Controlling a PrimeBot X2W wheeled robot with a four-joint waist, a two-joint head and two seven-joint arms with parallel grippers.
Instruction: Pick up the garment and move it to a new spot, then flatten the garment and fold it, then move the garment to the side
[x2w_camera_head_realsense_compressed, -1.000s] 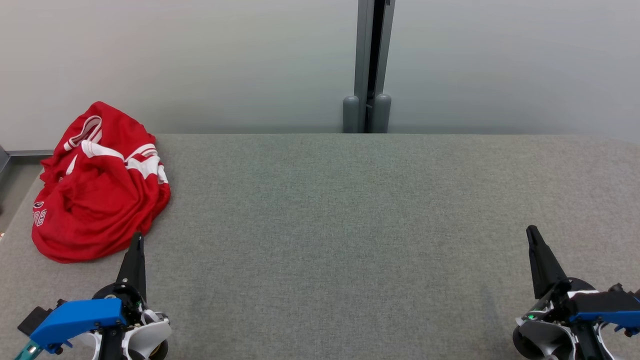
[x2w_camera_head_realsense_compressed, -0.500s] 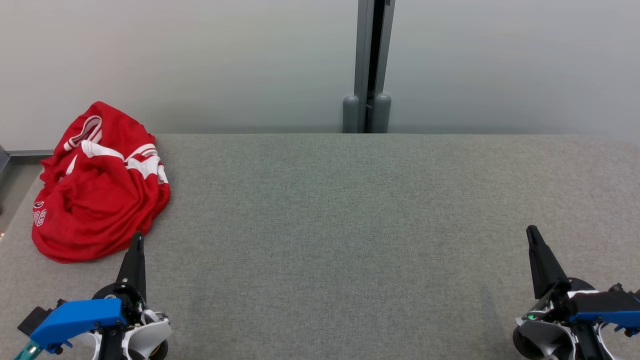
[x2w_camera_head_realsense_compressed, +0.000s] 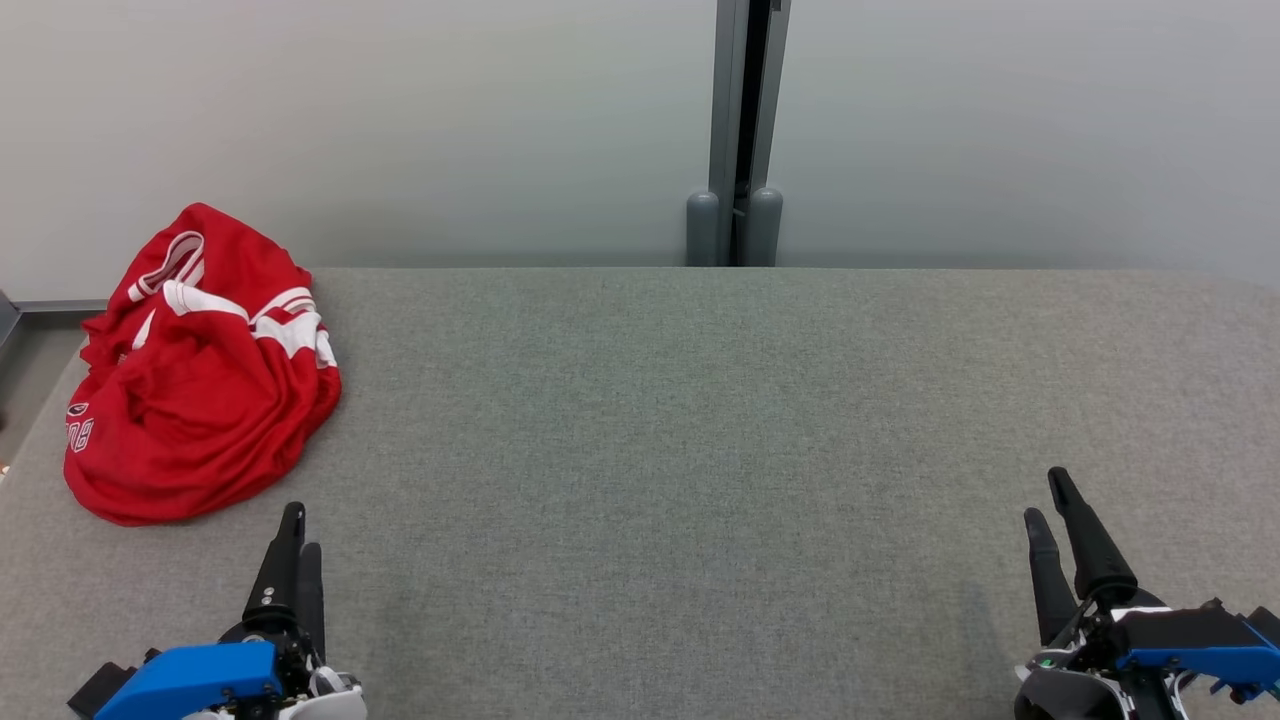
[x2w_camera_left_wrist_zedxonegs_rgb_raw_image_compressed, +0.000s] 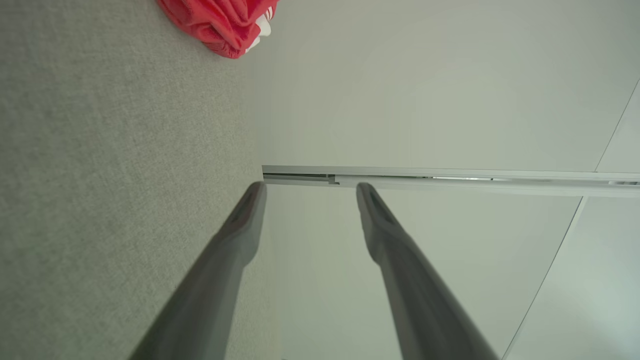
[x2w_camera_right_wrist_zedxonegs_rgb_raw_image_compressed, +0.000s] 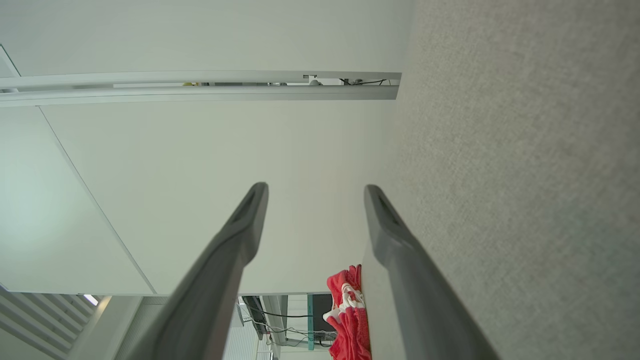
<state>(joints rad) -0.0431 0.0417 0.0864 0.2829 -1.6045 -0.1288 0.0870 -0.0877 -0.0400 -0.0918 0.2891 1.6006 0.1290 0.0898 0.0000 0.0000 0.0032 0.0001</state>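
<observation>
The garment (x2w_camera_head_realsense_compressed: 200, 380), a red jersey with white stripes, lies crumpled in a heap at the far left of the grey felt table (x2w_camera_head_realsense_compressed: 700, 420). Its edge also appears in the left wrist view (x2w_camera_left_wrist_zedxonegs_rgb_raw_image_compressed: 220, 22), and it shows as a small heap in the right wrist view (x2w_camera_right_wrist_zedxonegs_rgb_raw_image_compressed: 350, 315). My left gripper (x2w_camera_head_realsense_compressed: 302, 530) hovers near the front left, just right of and nearer than the garment, open and empty (x2w_camera_left_wrist_zedxonegs_rgb_raw_image_compressed: 310, 187). At the front right my right gripper (x2w_camera_head_realsense_compressed: 1044, 495) is open too, nothing between its fingers (x2w_camera_right_wrist_zedxonegs_rgb_raw_image_compressed: 315, 189).
A pale wall runs behind the table, with a grey vertical post (x2w_camera_head_realsense_compressed: 745, 130) at its middle. The table's left edge drops off beside the garment. Bare felt stretches between the two grippers.
Both grippers have gone from shut to open. Both have drawn back slightly toward the table's front edge. The garment has not moved.
</observation>
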